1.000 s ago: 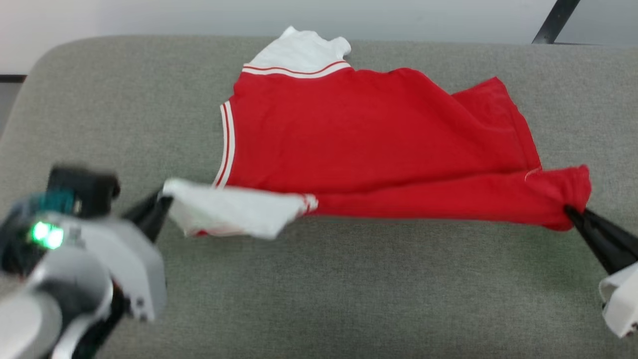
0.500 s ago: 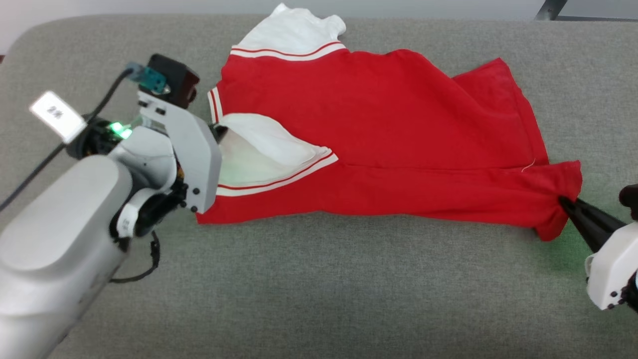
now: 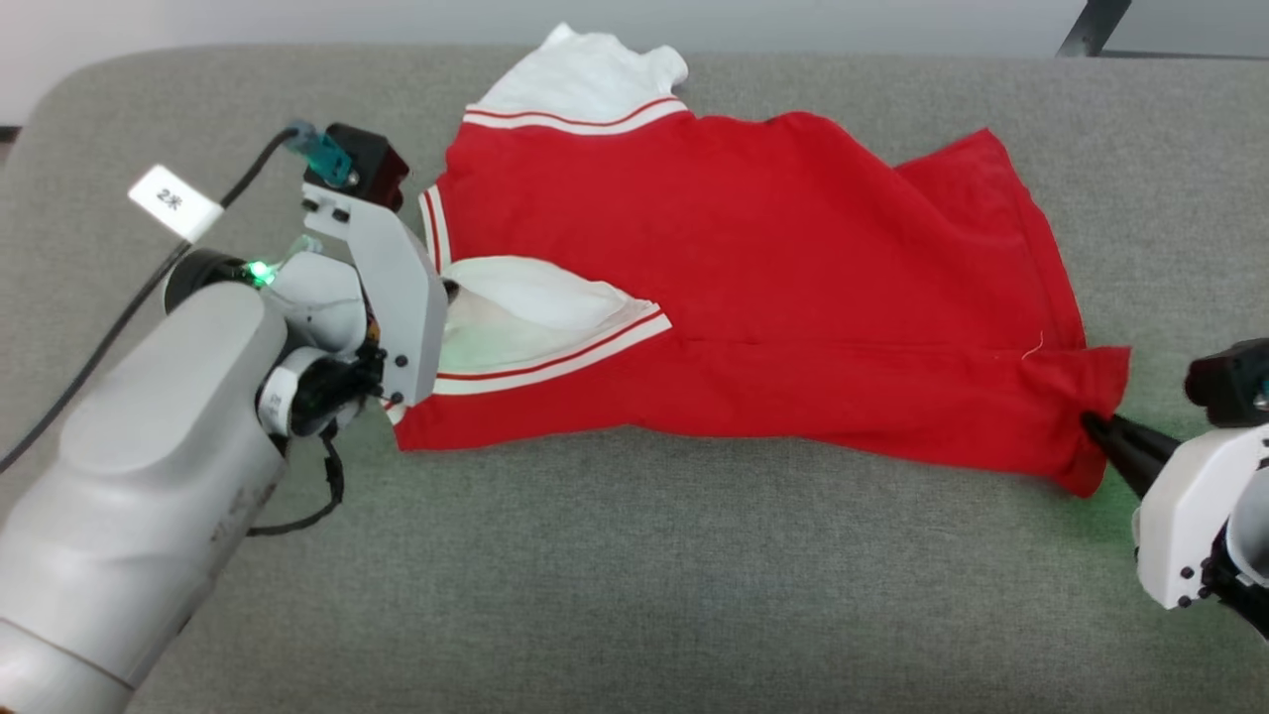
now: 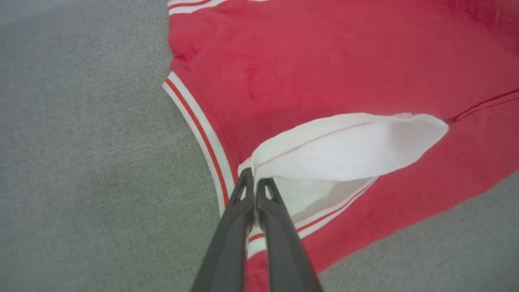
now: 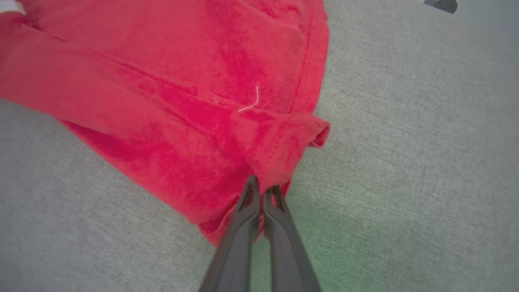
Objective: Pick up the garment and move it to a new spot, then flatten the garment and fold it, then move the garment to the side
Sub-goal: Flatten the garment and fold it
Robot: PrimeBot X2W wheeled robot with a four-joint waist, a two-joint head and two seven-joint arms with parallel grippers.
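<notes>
The jersey (image 3: 744, 258) lies spread on the grey cushion (image 3: 634, 595). Left tool (image 4: 254, 182) pinches its white sleeve (image 4: 344, 150), right tool (image 5: 262, 188) pinches the hem corner (image 5: 279, 150); the fold wants both edges laid down together, taut.

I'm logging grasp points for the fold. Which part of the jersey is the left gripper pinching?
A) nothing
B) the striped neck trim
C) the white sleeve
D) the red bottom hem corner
C: the left wrist view shows the left gripper shut on the edge of the white sleeve of the garment, which lies over the red body.
</notes>
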